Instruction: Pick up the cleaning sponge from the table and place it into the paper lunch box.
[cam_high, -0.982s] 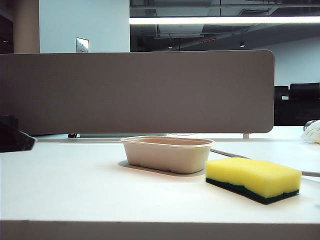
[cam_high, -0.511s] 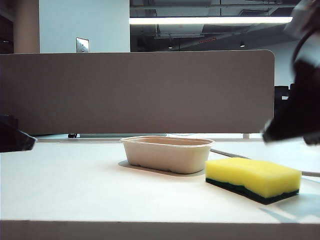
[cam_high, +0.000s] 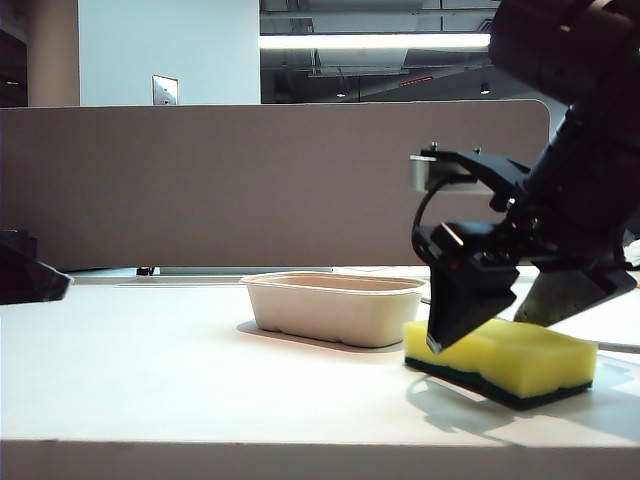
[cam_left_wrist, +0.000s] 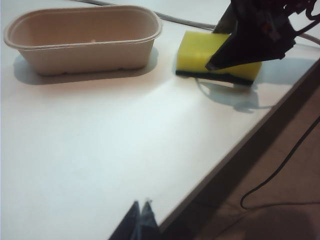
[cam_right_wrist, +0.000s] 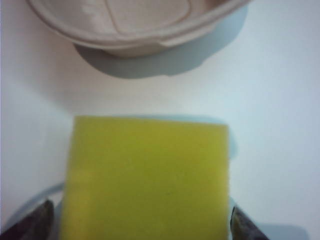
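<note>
Sponge (cam_high: 500, 363): on the table (cam_high: 200, 380), yellow face up, green layer down, just beside the box (cam_high: 336, 307); not yet lifted.
Right gripper (cam_high: 515, 325): over the sponge, jaws spread wide, one finger at each side, nothing grasped.
Box: empty as far as visible.
Left gripper (cam_left_wrist: 139, 221): well apart at the table's near edge, tips together, holding nothing.
Remaining, by judgement: closing, lifting, carrying, releasing into the box.
</note>
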